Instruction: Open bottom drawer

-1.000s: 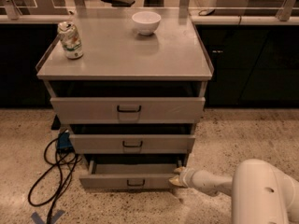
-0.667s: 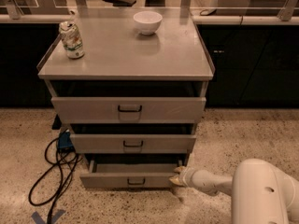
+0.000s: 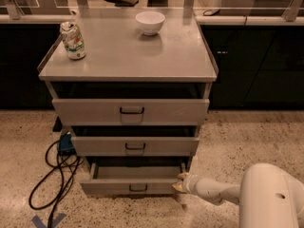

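Three drawers: grey metal fronts stacked in one cabinet, each with a small dark pull at its centre.
Bottom drawer (image 3: 118, 187): lowest of the stack, near the floor (image 3: 247, 137); pulled partly out, its shallow grey tray showing behind the front.
Middle drawer (image 3: 99, 146): above it, dark gap over its front.
Top drawer (image 3: 90, 112): tallest front, dark gap beneath the tabletop (image 3: 128, 56).
End effector (image 3: 180, 182): low at the right end of the bottom drawer's front, touching or just beside that corner; open or clamped, cannot tell.
Arm (image 3: 213, 190): white, reaching in from the lower right, from the rounded white body (image 3: 273, 198).
Writing: can (image 3: 72, 41) at the tabletop's left side carries green markings, too small to read; its top is dented.
Bowl (image 3: 150, 22): white, at the rear centre of the tabletop, well apart from the can.
Cable (image 3: 47, 179): black, looped on the floor left of the cabinet, running to a blue box (image 3: 65, 144) beside the middle drawer.
Tape (image 3: 47, 220): blue cross on the floor, lower left.
Behind: dark cabinets (image 3: 256, 65) along the wall.
In the way: only the arm itself, covering the drawer's right corner.
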